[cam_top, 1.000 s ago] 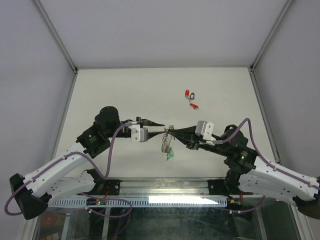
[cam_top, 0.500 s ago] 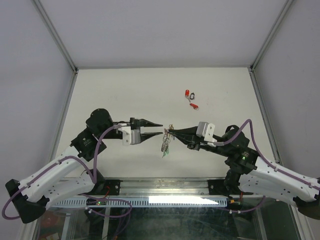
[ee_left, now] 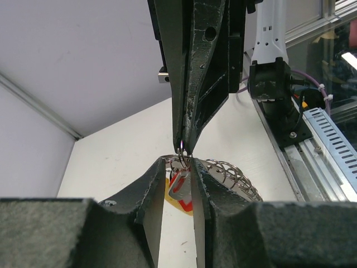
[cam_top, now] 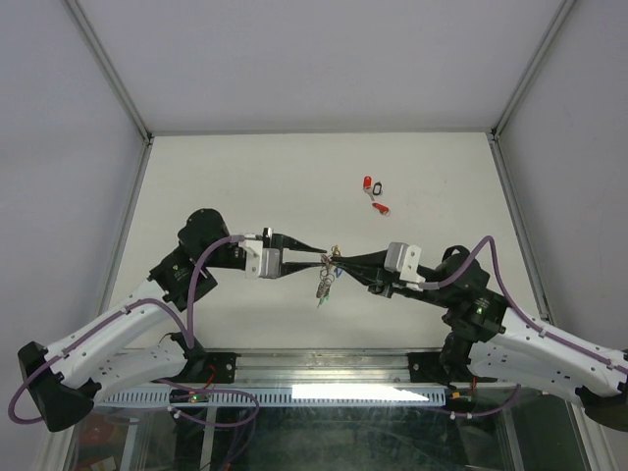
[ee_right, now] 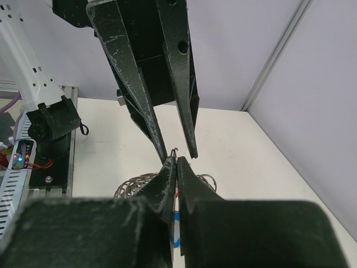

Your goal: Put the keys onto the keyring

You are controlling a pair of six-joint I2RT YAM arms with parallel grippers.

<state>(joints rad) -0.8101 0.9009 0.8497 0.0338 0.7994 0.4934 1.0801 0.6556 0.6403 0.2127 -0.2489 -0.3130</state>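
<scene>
- The right gripper (cam_top: 336, 257) has its jaws pressed tight together. They pinch a thin wire loop (ee_left: 183, 149) at the top of the keyring (cam_top: 323, 286).
- The left gripper (cam_top: 321, 257) meets it tip to tip from the other side. Its fingers (ee_left: 158, 178) stand a little apart, with only a narrow gap, and the right tips point into this gap. I cannot tell if the left fingers touch the wire.
- The keyring hangs down under the two tips. Its silvery chain part is bunched just below the left fingertips.
- A green tag (cam_top: 321, 305) is at the lowest end of the bundle, and a bit of blue (ee_right: 174, 234) shows under the right jaws.
- The red keys (cam_top: 370, 183) lie on the table (cam_top: 245, 186), well apart from both grippers, toward the far side, a little right of the middle. A small dark thing (cam_top: 380, 183) lies just beside the upper one.
</scene>
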